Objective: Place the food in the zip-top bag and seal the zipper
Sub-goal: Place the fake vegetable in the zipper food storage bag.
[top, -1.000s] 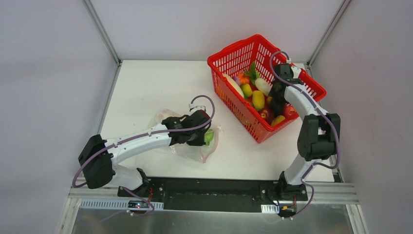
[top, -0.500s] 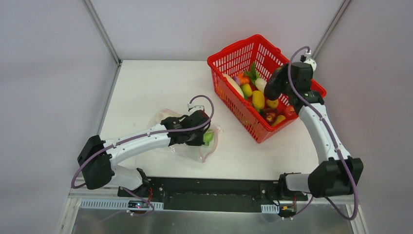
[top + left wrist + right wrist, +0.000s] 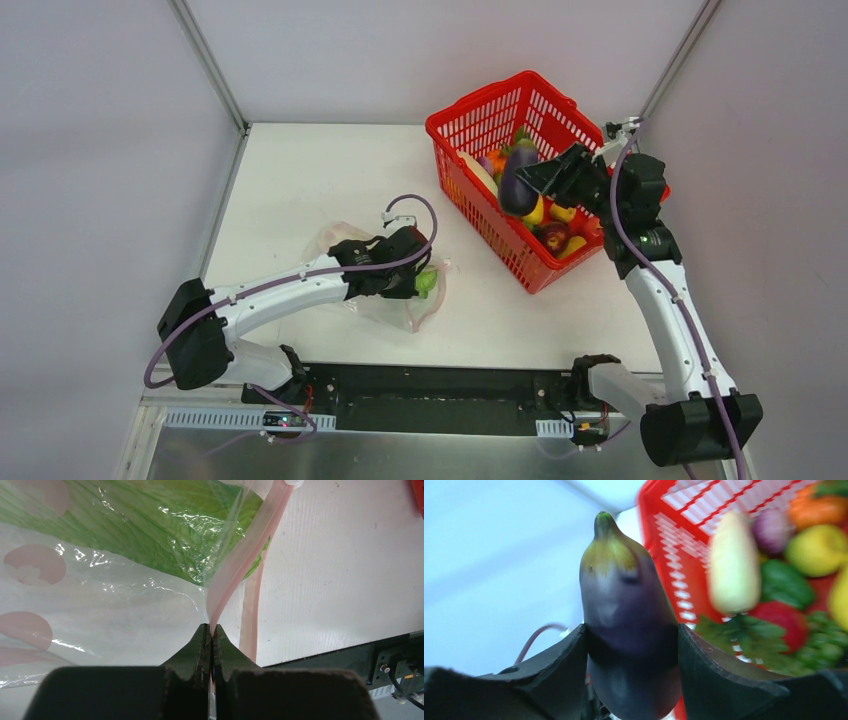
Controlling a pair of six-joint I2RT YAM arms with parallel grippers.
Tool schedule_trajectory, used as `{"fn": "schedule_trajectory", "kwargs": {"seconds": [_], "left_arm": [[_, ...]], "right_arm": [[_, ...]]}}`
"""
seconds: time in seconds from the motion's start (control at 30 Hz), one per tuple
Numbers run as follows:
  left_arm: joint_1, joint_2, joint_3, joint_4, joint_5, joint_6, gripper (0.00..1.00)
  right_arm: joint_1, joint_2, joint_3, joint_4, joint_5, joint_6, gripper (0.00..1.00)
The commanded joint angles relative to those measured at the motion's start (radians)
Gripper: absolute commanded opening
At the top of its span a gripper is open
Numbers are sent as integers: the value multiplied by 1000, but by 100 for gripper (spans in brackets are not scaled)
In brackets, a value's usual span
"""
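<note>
A red plastic mesh basket stood on the white table, and everything here is placed from it. The right gripper hung just above the basket's middle, pointing towards its left side. Its jaws were clamped on the lower half of a dark purple toy aubergine with a yellow-green stem end. In the right wrist view the black fingers pressed against both flanks of the aubergine, whose stem pointed away from the wrist. The aubergine was clear of the pile below.

Inside the basket lay the other toy pieces: a yellow one, a red apple-like one, and a long white one, blurred in the wrist view.

Well to the left of the basket and nearer the arm bases, the clear crinkly zip-top bag lay flat on the table. A green leafy piece sat inside it, at the end facing the basket. The left gripper was pinched tight on the bag's thin pink-red zipper strip, and the mouth gaped apart beyond the pinch.
</note>
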Motion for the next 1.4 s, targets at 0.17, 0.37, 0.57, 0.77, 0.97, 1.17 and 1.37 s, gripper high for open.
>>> {"fn": "schedule_trajectory", "kwargs": {"seconds": [0.17, 0.37, 0.57, 0.77, 0.97, 1.17, 1.37], "left_arm": [[19, -64, 19, -50, -70, -15, 0], [18, -107, 20, -63, -79, -12, 0], [19, -175, -7, -71, -101, -20, 0], [19, -249, -54, -72, -118, -39, 0], [18, -280, -86, -53, -108, -41, 0], [19, -286, -108, -31, -76, -37, 0], [16, -303, -136, -5, -33, -24, 0]], "right_arm": [[142, -77, -47, -46, -362, -103, 31], [402, -59, -60, -260, -221, -248, 32], [571, -10, -99, -312, -77, -271, 31], [682, 57, -124, -346, 24, -306, 31], [776, 167, -150, -269, 89, -313, 31], [835, 272, -144, -125, 116, -296, 31], [846, 369, -96, -85, 185, -334, 32]]}}
